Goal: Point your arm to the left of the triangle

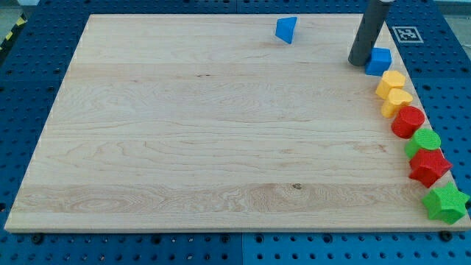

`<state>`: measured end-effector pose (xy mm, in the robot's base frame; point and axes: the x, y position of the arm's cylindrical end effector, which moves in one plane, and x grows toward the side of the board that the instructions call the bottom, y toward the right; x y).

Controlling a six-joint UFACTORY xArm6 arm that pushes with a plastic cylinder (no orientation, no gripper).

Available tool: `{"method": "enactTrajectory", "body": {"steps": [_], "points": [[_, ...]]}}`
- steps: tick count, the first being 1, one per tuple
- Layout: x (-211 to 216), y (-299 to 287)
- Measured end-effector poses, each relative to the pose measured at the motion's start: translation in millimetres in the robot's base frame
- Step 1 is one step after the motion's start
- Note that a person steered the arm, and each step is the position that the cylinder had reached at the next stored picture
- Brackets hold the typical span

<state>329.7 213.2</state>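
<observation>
Wooden planks make up the surface (pixel 184 132), which rests on a blue perforated base (pixel 29 88). The rod's upper part is cut off by the view's top edge, so only its lower length is seen. My tip (pixel 359 63) is placed on the surface near the view's top right; no gripper is fitted, so nothing is held or clamped, and the rod simply ends in a blunt dark end. Touching, or very nearly touching, the tip on its right is a blue cube (pixel 379 60); contact cannot be settled for certain. The blue triangle (pixel 286 29) is found well to the tip's left and slightly toward the view's top, apart from it. Below the tip, down the right edge, blocks are strung closely: two yellow ones (pixel 391 82) (pixel 397 101), a red cylinder (pixel 408 121), a partly hidden green block (pixel 424 140), a red star (pixel 429 167) and a green star (pixel 445 203). A black-and-white marker tag (pixel 405 34) is seen to the tip's right; no readable writing is made out.
</observation>
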Motion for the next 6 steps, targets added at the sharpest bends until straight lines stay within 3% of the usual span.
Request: {"method": "enactTrajectory", "body": {"steps": [2, 4, 5, 6], "points": [[0.0, 0.0], [-4.2, -93.4], [-38.6, -156.6], [-85.4, -184.3]]}}
